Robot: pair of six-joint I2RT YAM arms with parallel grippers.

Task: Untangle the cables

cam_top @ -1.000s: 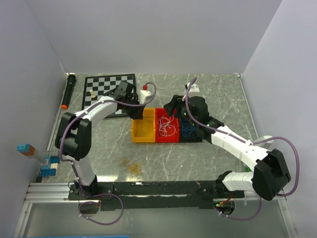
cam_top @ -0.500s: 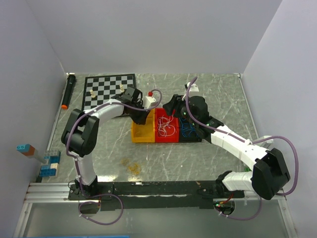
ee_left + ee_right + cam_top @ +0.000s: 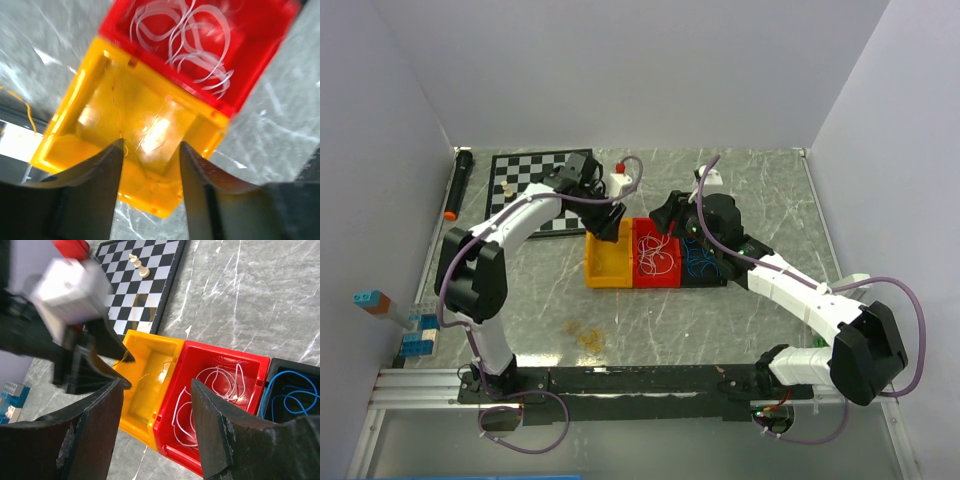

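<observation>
Three joined bins sit mid-table: yellow (image 3: 608, 264), red (image 3: 658, 260) and black (image 3: 704, 264). White cables (image 3: 190, 40) curl in the red bin (image 3: 220, 390), and blue cables (image 3: 292, 395) lie in the black one. A hair-fine yellow-tan cable (image 3: 150, 372) lies in the yellow bin (image 3: 130, 125). My left gripper (image 3: 151, 145) hangs open over the yellow bin, a strand of yellow cable clinging to its left fingertip (image 3: 118, 146). My right gripper (image 3: 156, 385) is open above the red bin, holding nothing. More tan curls (image 3: 586, 333) lie on the table in front.
A chessboard (image 3: 535, 185) with a few pieces lies at the back left, a black marker with an orange tip (image 3: 457, 185) beside it. Blue and white blocks (image 3: 417, 332) stand at the left edge. Lilac hoses loop off both arms.
My left gripper has gone from shut to open over the yellow bin, and its wrist has turned and shifted slightly right. The right arm has stayed still.
</observation>
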